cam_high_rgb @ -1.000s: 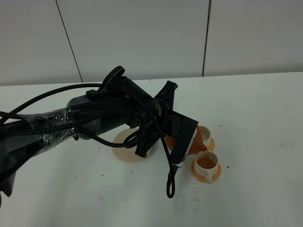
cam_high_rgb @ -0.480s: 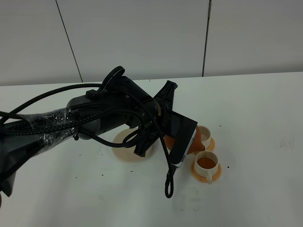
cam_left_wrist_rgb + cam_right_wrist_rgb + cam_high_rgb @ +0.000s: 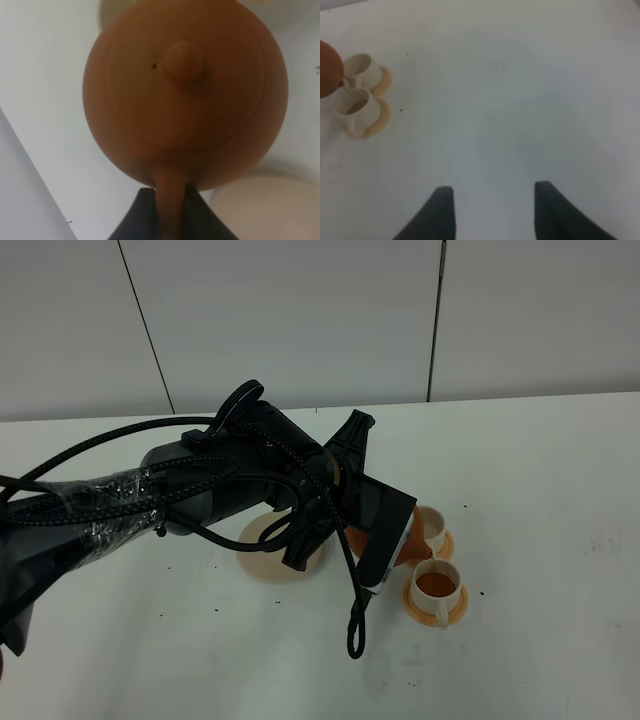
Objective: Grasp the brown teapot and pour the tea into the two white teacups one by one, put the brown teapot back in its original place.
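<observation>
My left gripper (image 3: 170, 202) is shut on the stubby handle of the brown teapot (image 3: 185, 90), which fills the left wrist view. In the high view the teapot (image 3: 411, 540) hangs tilted, just left of the two white teacups and partly hidden by my left wrist. The nearer teacup (image 3: 437, 584) holds brown tea (image 3: 436, 583) on its orange saucer (image 3: 455, 606). The farther teacup (image 3: 431, 523) looks pale inside. The cream disc (image 3: 262, 552) lies bare under my left arm. My right gripper (image 3: 493, 189) is open over the bare table, far from the nearer teacup (image 3: 356, 106).
The thick black left arm (image 3: 200, 490) and its looping cable (image 3: 356, 625) cover the middle of the white table (image 3: 540, 470). A pale wall (image 3: 300, 320) stands behind the table's far edge. Small dark specks dot the table around the cups.
My left wrist and the teapot have shifted slightly to the left, away from the nearer cup. The cups, saucers and disc have not moved.
</observation>
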Motion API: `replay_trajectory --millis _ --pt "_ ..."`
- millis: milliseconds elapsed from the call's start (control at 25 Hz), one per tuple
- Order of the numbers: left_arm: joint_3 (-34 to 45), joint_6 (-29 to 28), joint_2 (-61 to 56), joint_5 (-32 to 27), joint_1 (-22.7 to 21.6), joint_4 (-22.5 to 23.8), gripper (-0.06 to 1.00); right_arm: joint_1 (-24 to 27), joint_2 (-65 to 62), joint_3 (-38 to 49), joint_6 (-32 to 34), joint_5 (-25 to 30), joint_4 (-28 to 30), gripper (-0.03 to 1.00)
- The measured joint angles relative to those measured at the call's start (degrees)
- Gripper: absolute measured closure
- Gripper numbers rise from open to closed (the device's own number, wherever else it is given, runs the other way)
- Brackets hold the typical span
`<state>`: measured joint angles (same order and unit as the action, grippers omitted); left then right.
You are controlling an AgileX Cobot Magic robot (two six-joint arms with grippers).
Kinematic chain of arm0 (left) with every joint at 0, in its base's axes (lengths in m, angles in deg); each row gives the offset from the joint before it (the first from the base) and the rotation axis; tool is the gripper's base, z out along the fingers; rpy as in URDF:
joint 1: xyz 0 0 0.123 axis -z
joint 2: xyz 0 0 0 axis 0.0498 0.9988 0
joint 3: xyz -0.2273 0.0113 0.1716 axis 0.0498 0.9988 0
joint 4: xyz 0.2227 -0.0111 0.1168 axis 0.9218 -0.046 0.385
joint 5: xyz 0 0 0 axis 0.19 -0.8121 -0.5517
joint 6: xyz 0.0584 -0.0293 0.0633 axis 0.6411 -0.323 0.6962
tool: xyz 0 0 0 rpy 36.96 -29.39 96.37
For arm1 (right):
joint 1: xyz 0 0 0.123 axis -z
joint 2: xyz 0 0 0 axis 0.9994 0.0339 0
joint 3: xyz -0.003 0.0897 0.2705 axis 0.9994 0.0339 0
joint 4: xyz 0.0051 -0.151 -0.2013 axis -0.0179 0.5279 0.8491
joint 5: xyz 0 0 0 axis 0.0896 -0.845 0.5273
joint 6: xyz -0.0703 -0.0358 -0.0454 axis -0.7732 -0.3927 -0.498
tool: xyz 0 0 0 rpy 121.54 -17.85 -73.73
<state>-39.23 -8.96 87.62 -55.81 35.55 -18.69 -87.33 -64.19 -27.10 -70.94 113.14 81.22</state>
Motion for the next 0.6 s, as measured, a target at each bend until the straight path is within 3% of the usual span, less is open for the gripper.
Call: replay_trajectory --millis 600 --pt "0.0 0.2 0.0 0.0 0.0 0.0 0.77 0.0 0.0 0.0 -0.1 0.0 0.0 0.61"
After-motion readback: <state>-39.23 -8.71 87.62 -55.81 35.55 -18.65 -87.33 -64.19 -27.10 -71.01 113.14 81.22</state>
